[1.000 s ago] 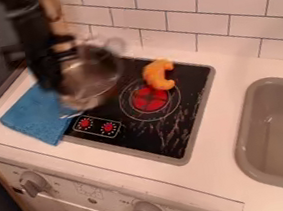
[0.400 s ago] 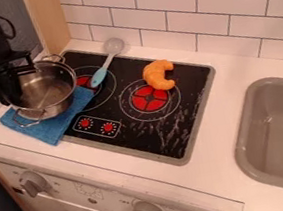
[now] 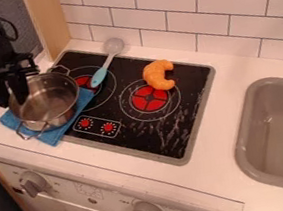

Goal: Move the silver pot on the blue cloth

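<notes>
My black gripper (image 3: 11,97) is at the upper left, its two fingers spread apart at the pot's left rim, one outside the wall and one over the inside edge. The silver pot (image 3: 48,103) stands upright on the blue cloth (image 3: 82,99), covering much of it. Parts of the cloth stick out around the pot at the left, front and right. One pot handle points toward the front, the other toward the back.
A blue-handled spoon (image 3: 100,76) and an orange croissant (image 3: 159,75) lie on the black stovetop (image 3: 151,139). A grey sink (image 3: 244,137) is at the right. A wooden post (image 3: 49,21) and tiled wall stand behind.
The pot has moved left from above the stove's left side onto the cloth. My gripper moved left with it, and its fingers have since spread apart. The spoon came into sight.
</notes>
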Tool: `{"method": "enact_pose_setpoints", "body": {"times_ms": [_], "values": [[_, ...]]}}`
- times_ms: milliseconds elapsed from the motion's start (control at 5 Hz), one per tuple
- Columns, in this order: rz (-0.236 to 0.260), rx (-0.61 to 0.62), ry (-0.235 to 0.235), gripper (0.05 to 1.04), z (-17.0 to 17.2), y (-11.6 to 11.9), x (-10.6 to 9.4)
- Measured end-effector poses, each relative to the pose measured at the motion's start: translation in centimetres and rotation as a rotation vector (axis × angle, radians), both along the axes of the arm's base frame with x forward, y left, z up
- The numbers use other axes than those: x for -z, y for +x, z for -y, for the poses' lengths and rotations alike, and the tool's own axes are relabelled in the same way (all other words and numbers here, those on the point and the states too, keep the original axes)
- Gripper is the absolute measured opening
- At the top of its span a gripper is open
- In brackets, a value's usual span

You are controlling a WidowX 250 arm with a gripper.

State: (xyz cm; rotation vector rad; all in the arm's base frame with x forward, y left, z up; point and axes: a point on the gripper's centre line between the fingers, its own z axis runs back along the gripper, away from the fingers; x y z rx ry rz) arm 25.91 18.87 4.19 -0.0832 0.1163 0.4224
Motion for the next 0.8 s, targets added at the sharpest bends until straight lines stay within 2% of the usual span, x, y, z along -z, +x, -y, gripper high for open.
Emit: {"method": "enact_pose_setpoints", "body": {"times_ms": [200,400,600,800], "values": [[0.021,0.042,0.02,0.876,1.1,0.4,-0.7],[0.107,0.199,0.079,1.011,3.9,1.5,-3.5],[0.119,0.318,0.091,1.007,6.2,2.1,-3.7],[0.12,0.346,0.092,1.001,6.7,2.3,-3.6]]}}
